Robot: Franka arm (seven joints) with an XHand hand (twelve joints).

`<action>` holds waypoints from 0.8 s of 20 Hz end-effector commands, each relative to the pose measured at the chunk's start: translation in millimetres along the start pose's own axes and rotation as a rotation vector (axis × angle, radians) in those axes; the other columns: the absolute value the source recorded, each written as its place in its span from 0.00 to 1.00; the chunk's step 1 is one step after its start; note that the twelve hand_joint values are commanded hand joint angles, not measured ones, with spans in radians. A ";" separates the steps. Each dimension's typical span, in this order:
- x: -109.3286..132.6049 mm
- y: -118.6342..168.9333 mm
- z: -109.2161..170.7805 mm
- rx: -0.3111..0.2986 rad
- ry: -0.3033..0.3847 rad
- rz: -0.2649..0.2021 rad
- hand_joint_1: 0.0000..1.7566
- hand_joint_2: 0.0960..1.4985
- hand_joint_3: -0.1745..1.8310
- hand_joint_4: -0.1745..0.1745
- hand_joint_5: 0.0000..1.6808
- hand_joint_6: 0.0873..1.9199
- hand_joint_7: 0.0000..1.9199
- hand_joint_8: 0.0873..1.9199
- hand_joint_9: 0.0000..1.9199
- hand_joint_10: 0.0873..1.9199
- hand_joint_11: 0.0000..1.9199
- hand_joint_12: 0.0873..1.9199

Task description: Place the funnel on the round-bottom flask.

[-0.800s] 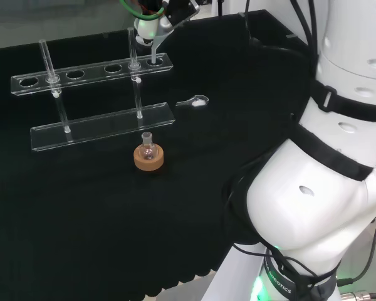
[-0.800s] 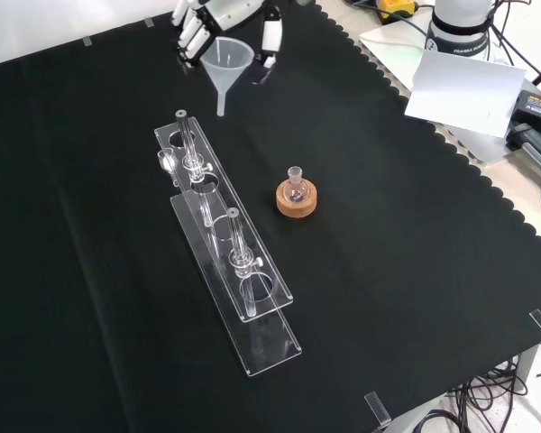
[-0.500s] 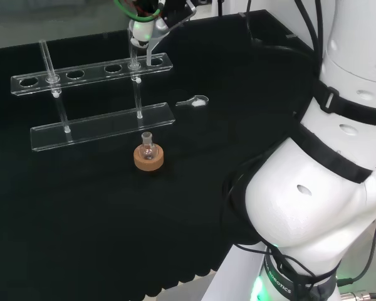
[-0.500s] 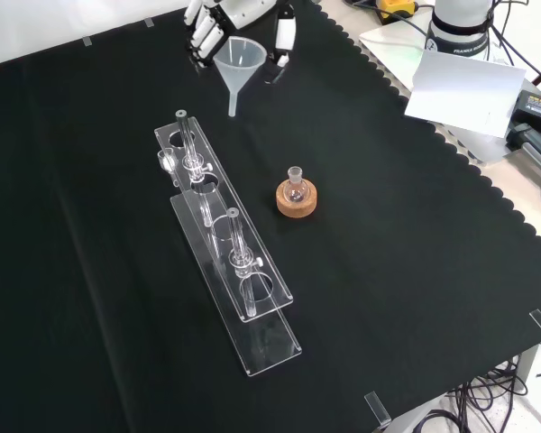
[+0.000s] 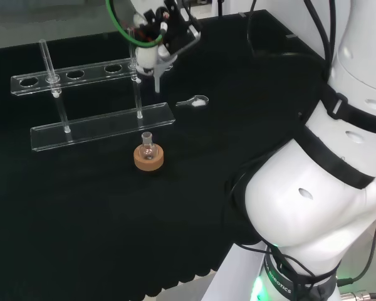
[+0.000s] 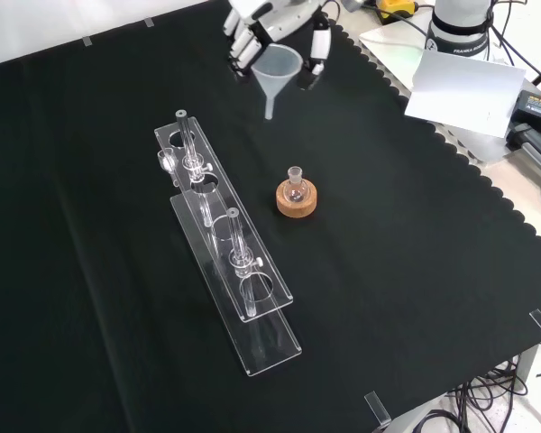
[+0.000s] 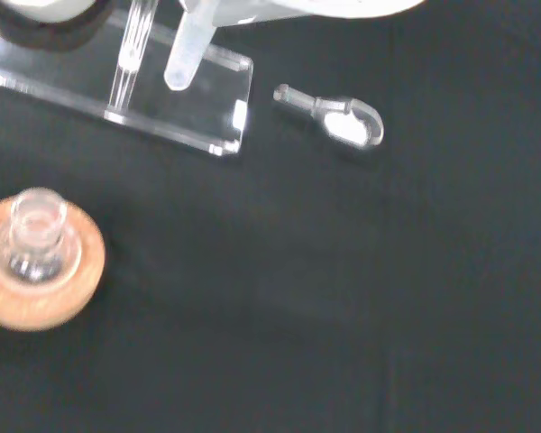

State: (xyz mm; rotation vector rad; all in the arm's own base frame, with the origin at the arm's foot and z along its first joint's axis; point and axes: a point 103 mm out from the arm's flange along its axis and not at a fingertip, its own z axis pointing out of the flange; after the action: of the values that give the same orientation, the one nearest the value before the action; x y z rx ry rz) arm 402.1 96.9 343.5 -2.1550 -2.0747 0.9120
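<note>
- Fingers (image 6: 316, 47) of the hand (image 6: 275, 18) are clasping the funnel (image 6: 276, 70) by its cone, leaving the spout hanging free below them.
- Flask (image 6: 295, 183) is sitting upright in its cork ring (image 6: 296, 199), well apart from the fingers, neck open to receive that spout.

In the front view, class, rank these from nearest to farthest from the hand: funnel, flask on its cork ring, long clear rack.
1. funnel, held in the hand, at top
2. flask, below the hand, mid-cloth
3. long clear rack, lower left

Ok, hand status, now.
Hand: shut on the funnel, fingers round its rim, held in the air, not yet at the flask.
</note>
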 end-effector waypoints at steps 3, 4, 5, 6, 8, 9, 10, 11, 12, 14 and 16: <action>29.6 -15.1 24.6 0.034 0.008 -0.006 0.46 0.47 0.34 0.42 0.42 0.38 0.36 0.35 0.54 0.20 0.34 0.63; 33.6 -13.9 25.3 0.032 -0.006 -0.011 0.46 0.47 0.34 0.42 0.42 0.38 0.36 0.35 0.54 0.20 0.34 0.63; 37.2 -13.2 26.7 0.028 -0.011 -0.018 0.46 0.47 0.34 0.41 0.42 0.38 0.36 0.35 0.54 0.20 0.34 0.63; 39.7 -12.1 28.3 0.031 -0.013 -0.021 0.46 0.47 0.34 0.41 0.42 0.38 0.36 0.35 0.54 0.20 0.34 0.63; 43.3 -9.6 31.1 0.039 -0.002 -0.025 0.46 0.47 0.34 0.40 0.41 0.38 0.35 0.35 0.54 0.20 0.34 0.63; 44.4 -8.2 32.1 0.042 -0.001 -0.026 0.46 0.47 0.34 0.40 0.41 0.38 0.35 0.35 0.54 0.20 0.34 0.63; 45.2 -7.3 32.6 0.043 -0.001 -0.028 0.46 0.47 0.34 0.40 0.41 0.38 0.35 0.35 0.54 0.20 0.34 0.63; 45.1 -5.7 33.3 0.043 -0.001 -0.035 0.46 0.47 0.34 0.39 0.41 0.38 0.35 0.35 0.54 0.20 0.34 0.63; 44.7 -4.6 33.9 0.044 -0.001 -0.039 0.46 0.47 0.34 0.39 0.41 0.38 0.35 0.35 0.54 0.20 0.34 0.63; 45.4 -1.6 34.7 0.046 0.003 -0.059 0.46 0.47 0.34 0.38 0.40 0.38 0.35 0.35 0.54 0.20 0.34 0.63; 46.8 2.4 37.0 0.054 0.016 -0.072 0.46 0.47 0.34 0.38 0.40 0.38 0.35 0.35 0.54 0.20 0.34 0.63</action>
State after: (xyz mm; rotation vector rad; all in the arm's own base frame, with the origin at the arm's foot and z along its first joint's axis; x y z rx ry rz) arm 380.9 124.1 299.6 -2.0766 -2.0707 0.9514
